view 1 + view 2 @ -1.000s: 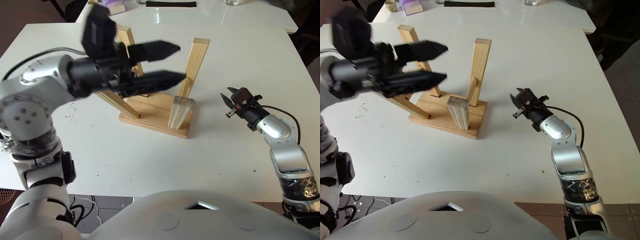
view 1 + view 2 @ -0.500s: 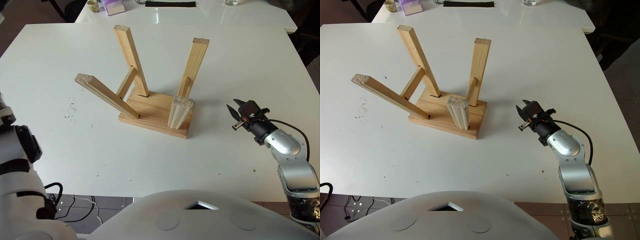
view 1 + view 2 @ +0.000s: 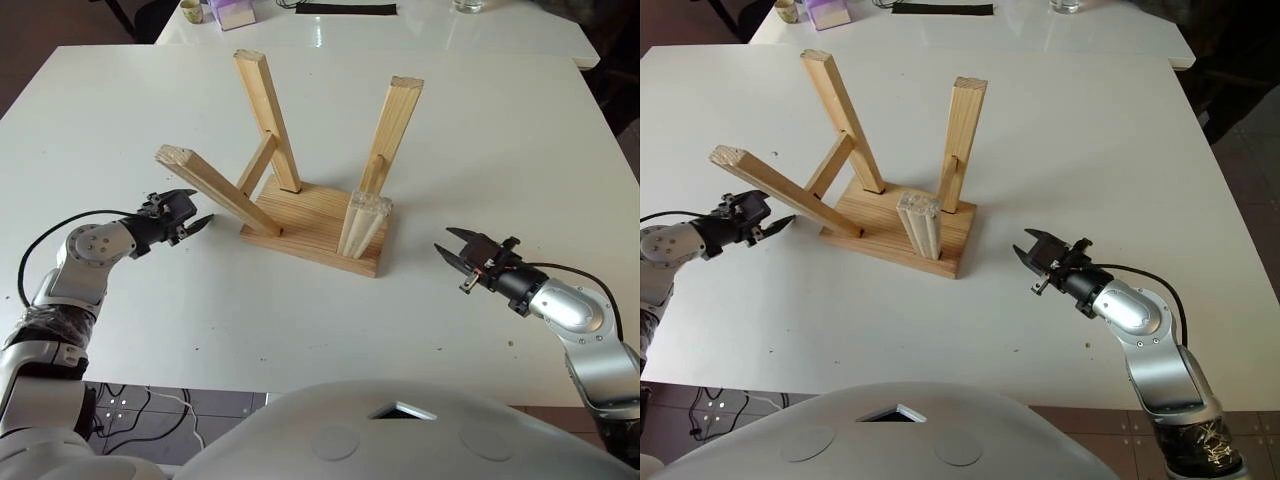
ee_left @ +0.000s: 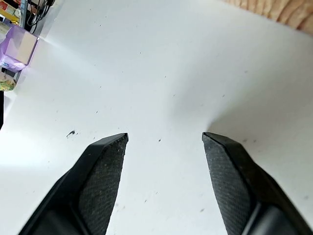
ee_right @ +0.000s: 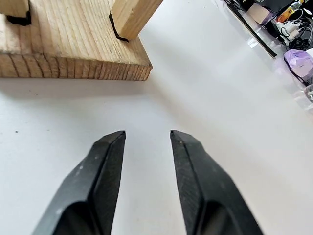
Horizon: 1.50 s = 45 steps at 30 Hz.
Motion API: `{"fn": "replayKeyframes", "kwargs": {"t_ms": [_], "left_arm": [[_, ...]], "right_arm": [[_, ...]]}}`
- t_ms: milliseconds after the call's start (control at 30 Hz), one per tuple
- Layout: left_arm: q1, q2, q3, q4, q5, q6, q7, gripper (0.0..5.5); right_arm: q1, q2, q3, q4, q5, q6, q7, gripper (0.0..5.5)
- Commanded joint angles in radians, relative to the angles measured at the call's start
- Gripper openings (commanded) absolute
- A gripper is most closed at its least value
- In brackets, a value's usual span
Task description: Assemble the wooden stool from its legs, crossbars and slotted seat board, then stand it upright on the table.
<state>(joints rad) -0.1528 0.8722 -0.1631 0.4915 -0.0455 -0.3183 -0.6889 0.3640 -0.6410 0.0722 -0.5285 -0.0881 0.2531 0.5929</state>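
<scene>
Both arms are sitting lower than a second ago: the left gripper (image 3: pixel 193 210), earlier sweeping high over the stool (image 3: pixel 310 200), is now hovering just beside the leaning leg (image 3: pixel 215 190), and the right gripper (image 3: pixel 447 243) is lying nearer the seat board (image 3: pixel 305 225). Each is partly open, holding nothing. The stool is resting upside down mid-table, legs pointing up and splaying unevenly. Turning it over is likely calling for straightening that slanted leg first, then gripping both sides evenly so nothing is slipping from its slot. The white table (image 3: pixel 500 130) is showing a few dark specks (image 3: pixel 140 215); behind, a second table (image 3: pixel 500 25) is carrying a purple box (image 3: pixel 232 10)
</scene>
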Motion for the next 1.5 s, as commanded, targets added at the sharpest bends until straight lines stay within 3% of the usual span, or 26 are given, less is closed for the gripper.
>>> {"fn": "replayKeyframes", "kwargs": {"t_ms": [33,333,467,700,867,1100,1333,1500], "left_arm": [[0.102,-0.066,-0.044,-0.156,-0.034,0.048,-0.094,2.83],[0.237,-0.025,-0.051,-0.376,-0.084,0.116,-0.240,2.83],[0.239,-0.032,-0.034,-0.410,-0.101,0.164,-0.251,2.83],[0.221,-0.016,-0.017,-0.355,-0.056,0.146,-0.252,2.83],[0.231,-0.023,-0.014,-0.387,-0.087,0.183,-0.287,2.83],[0.242,-0.010,-0.041,-0.400,-0.059,0.199,-0.336,2.83],[0.245,-0.022,-0.048,-0.562,-0.132,0.319,-0.365,2.83],[0.290,0.059,0.061,-0.848,-0.354,0.564,-0.420,2.83]], "right_arm": [[0.015,0.007,0.063,0.006,-0.019,-0.002,0.012,1.70],[0.019,0.097,0.235,0.036,-0.053,0.010,-0.024,1.70],[0.071,0.088,0.167,-0.002,0.017,0.014,-0.020,1.70],[0.105,-0.005,-0.096,0.011,0.187,-0.002,0.070,1.70],[0.046,0.009,-0.065,0.146,0.096,-0.057,0.012,1.70],[-0.052,0.072,0.068,0.277,0.007,-0.130,-0.024,1.70],[0.009,0.105,0.152,0.029,0.097,0.021,0.019,1.70],[0.046,0.096,0.044,-0.235,0.262,0.236,0.027,1.70]]}}
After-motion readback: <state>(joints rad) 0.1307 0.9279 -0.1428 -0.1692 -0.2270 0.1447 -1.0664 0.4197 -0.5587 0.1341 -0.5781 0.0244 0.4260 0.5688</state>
